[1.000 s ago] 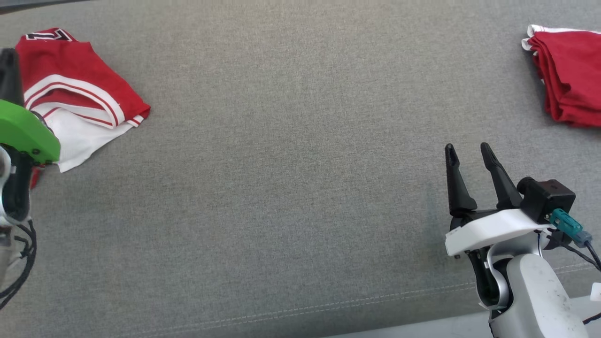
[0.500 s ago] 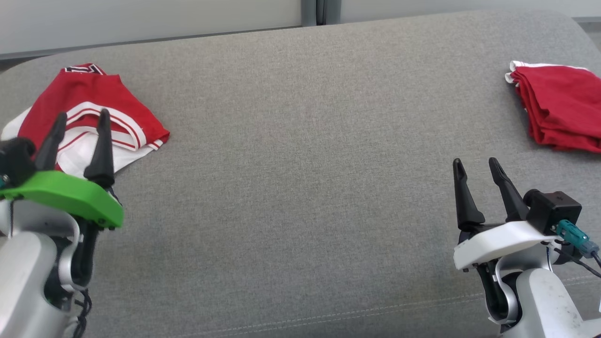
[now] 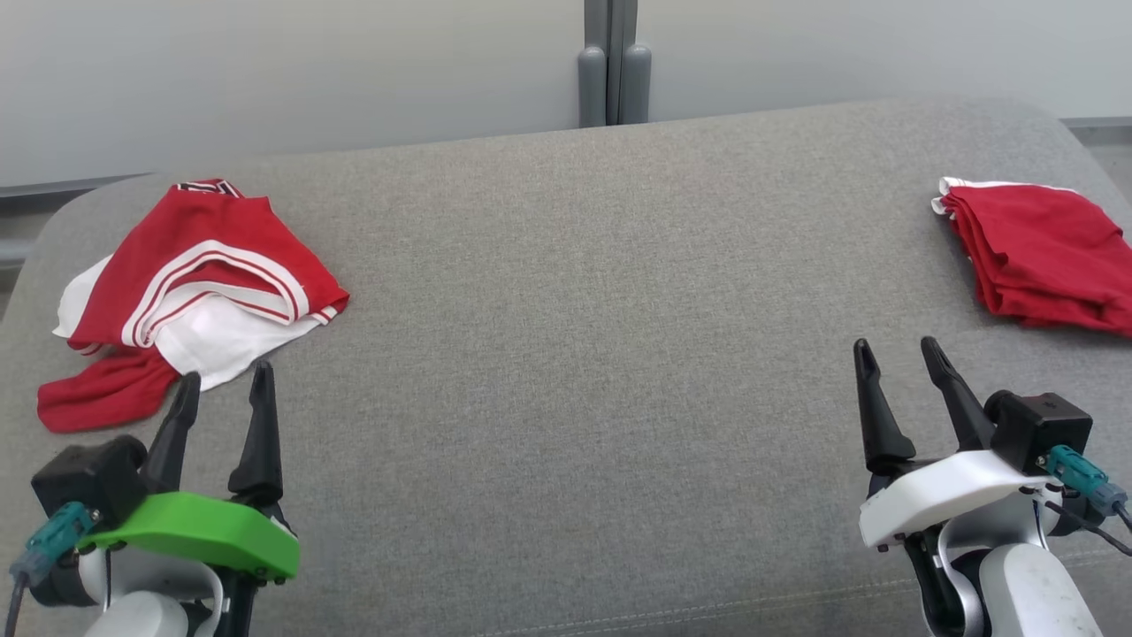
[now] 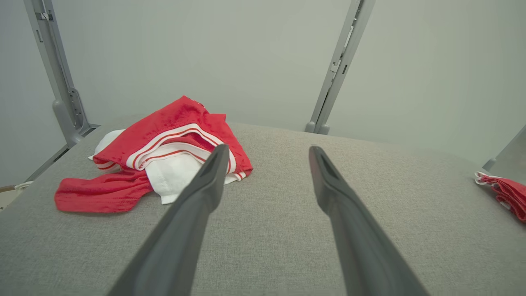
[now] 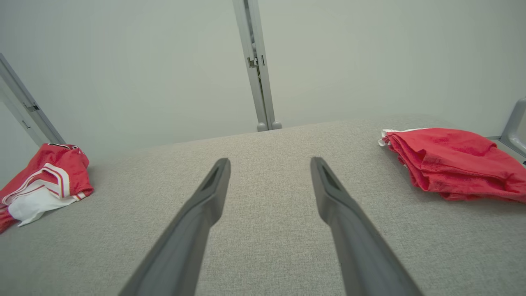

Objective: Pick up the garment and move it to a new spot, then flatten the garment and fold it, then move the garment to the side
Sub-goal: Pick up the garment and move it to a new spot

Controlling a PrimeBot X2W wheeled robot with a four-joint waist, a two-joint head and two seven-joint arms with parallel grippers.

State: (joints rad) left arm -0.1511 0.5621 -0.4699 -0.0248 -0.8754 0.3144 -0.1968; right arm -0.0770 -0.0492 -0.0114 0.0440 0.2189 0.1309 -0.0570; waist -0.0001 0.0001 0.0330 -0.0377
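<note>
- Head view, left pincer [image 3: 225,373]: jaws wide apart, nothing between them, over the grey table [image 3: 566,372].
- Task's thing, by judgement the crumpled red-and-white garment [image 3: 199,283]: just ahead of that pincer and slightly to its left, near but not touching, with its white part closest to the fingertips.
- Long axis of the heap: roughly crosswise to the fingers, from a red tail at the pincer's near left to a striped corner at its far right.
- Opposite side, right pincer [image 3: 896,345]: likewise spread and empty, well apart from the heap, with a folded red garment [image 3: 1035,257] ahead and to its right.
- Nearer arm, by judgement: left. Short reach forward, down and a little leftward probably enough to meet the white part.
- Against half a second ago: whole head view tilted up, more wall [image 3: 265,80] and a grey post [image 3: 615,80] in sight. Camera shift, not cloth shift.
- Relative to the heap, left pincer drawn back: fingertips then overlapping the striped cloth, now short of it, jaws as wide as then.
- Right pincer: slightly higher, same spread as before.
</note>
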